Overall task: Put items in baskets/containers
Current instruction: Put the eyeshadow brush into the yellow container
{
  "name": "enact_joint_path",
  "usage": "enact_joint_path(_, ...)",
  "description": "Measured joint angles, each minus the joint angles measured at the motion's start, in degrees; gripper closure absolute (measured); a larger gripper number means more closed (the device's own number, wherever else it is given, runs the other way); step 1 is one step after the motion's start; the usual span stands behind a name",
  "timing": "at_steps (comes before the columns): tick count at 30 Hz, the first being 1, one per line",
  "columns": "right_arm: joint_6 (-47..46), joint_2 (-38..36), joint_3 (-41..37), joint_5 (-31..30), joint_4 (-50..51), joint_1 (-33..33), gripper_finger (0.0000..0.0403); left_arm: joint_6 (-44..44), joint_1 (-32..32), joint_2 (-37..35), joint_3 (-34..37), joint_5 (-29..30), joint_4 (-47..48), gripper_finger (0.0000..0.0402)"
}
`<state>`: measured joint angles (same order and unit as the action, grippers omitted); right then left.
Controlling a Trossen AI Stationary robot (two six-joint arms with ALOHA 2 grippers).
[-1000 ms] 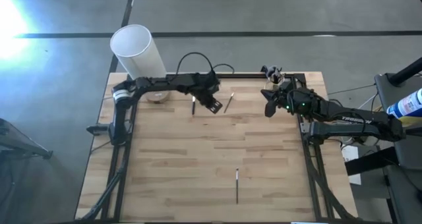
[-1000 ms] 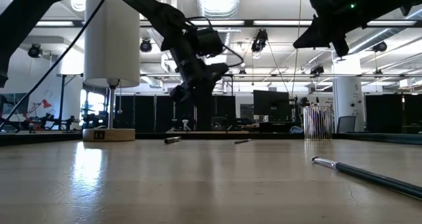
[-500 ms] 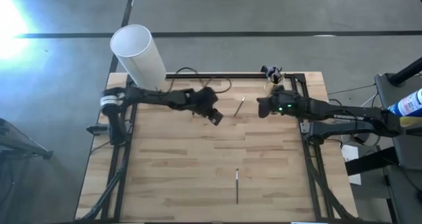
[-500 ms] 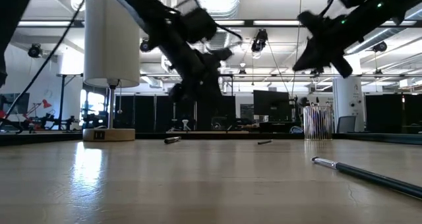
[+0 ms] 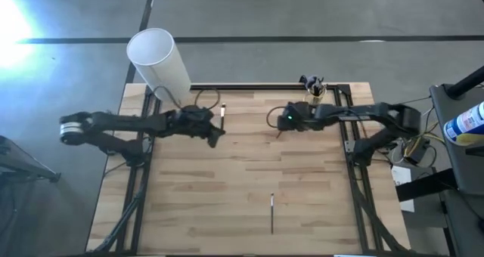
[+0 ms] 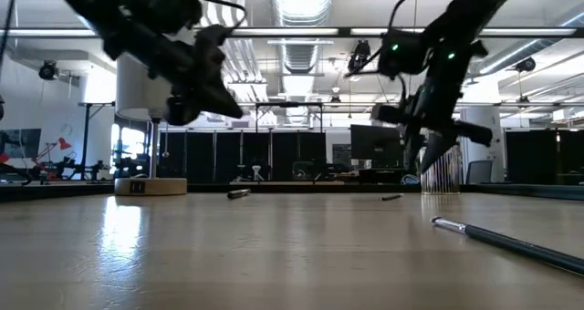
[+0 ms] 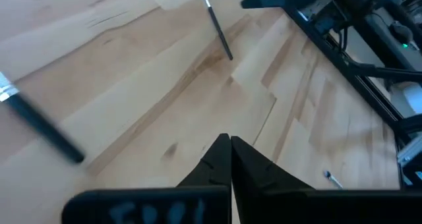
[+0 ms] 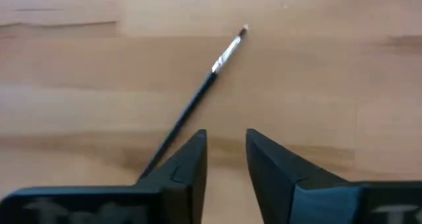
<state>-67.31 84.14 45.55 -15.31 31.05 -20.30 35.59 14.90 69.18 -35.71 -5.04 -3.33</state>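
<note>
High view: right gripper (image 5: 281,122) jaws parted over stick (image 8: 198,99); left gripper (image 5: 215,133) jaws closed, empty.

Overhead looks straight down, low looks level across the table (image 5: 189,204), wrists close, perhaps sharing it.

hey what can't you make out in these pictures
- Cup: too small in the high view to count what it holds.
- Stick below the right gripper: near end hidden behind a finger, right wrist view.
- Another stick: cut off by the low view's edge.
</note>
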Motion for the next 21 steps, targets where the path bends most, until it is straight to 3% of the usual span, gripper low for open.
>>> enact_joint_path(5, 0.23, 8.88, 5.47, 0.17, 0.23, -3.41, 0.0272, -0.39, 0.00, -8.39, 6.51, 0.02, 0.01, 0.0401)
enact_joint_path(10, 0.46, 15.45, 10.19, 0.02, 3.77, -5.67, 0.0268, 0.14, 0.00, -14.90, 10.74, 0.00, -0.06, 0.0401)
enact_joint_path(14, 0.89, 19.42, 13.42, -0.56, 9.09, -6.41, 0.0283, 0.24, 0.00, -18.61, 12.30, 0.00, 0.16, 0.0401)
enact_joint_path(21, 5.78, 22.57, 17.43, 0.65, 9.19, -5.88, 0.0336, -2.15, 0.11, -20.19, 12.62, 0.00, 0.54, 0.0401)
